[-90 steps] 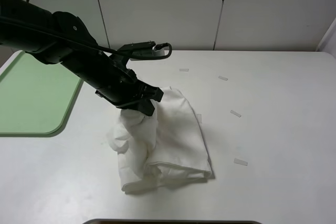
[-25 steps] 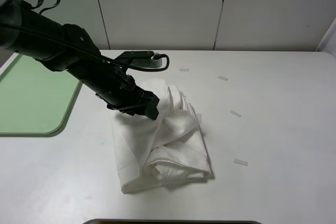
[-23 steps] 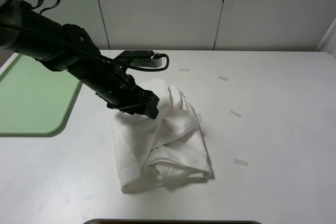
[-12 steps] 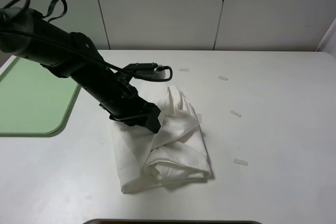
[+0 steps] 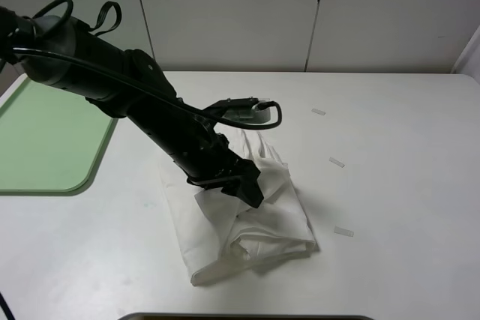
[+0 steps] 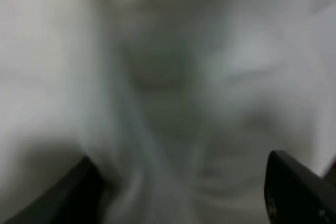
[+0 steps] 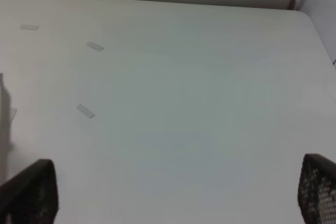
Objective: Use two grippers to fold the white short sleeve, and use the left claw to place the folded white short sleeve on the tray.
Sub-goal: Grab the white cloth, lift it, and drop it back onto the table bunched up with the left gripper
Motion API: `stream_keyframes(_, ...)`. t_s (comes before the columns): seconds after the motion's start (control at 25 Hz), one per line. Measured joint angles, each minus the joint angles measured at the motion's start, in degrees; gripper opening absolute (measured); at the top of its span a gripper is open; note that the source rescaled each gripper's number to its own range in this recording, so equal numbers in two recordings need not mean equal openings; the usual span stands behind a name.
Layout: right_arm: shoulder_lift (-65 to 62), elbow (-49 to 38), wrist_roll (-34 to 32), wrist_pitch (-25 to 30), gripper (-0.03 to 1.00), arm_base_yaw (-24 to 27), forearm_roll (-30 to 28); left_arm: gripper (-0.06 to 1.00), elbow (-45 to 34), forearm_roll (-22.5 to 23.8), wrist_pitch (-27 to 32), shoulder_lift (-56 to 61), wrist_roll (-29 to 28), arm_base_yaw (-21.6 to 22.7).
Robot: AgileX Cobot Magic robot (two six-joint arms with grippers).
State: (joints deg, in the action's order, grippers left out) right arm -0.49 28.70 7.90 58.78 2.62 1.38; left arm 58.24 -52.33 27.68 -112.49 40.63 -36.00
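Observation:
The white short sleeve (image 5: 262,219) lies bunched and wrinkled in a rough fold at the middle of the table. My left gripper (image 5: 241,185) reaches across from the left and presses down into the shirt's top. In the left wrist view blurred white cloth (image 6: 168,93) fills the picture, and the left gripper (image 6: 184,198) has its two fingers wide apart with cloth between them. The pale green tray (image 5: 45,140) lies at the table's left edge, apart from the shirt. My right gripper (image 7: 176,200) is open over bare table and does not show in the exterior high view.
Small white tape strips (image 5: 337,162) lie on the white table (image 5: 397,185) right of the shirt; they also show in the right wrist view (image 7: 85,110). A dark edge (image 5: 247,317) runs along the table's front. A cable loop (image 5: 262,110) hangs behind the left gripper.
My left arm has swung right and forward, lower into the shirt. The shirt bundle has shifted a little right and toward the front with it.

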Motion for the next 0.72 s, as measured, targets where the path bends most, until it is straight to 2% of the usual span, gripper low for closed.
stream_keyframes(0.28, 0.0, 0.0, 0.0, 0.0, 1.00, 0.0, 0.0, 0.63, 2.8, -4.9, 2.5, 0.1, 4.0, -3.2)
stream_keyframes(0.32, 0.0, 0.0, 0.0, 0.0, 1.00, 0.0, 0.0, 0.63, 5.0, -8.0, 4.0, 0.1, 7.0, -4.3)
stream_keyframes(0.44, 0.0, 0.0, 0.0, -0.1, 1.00, 0.0, 0.0, 0.63, 6.0, -9.5, 4.9, 0.1, 8.9, -4.9)
stream_keyframes(0.6, 0.0, 0.0, 0.0, -0.1, 1.00, 0.0, 0.0, 0.63, 8.9, -16.3, 11.5, 0.1, 19.5, -6.4)
stream_keyframes(0.72, 0.0, 0.0, 0.0, -0.1, 1.00, 0.0, 0.0, 0.63, 9.0, -16.8, 12.6, 0.1, 20.4, -6.4)
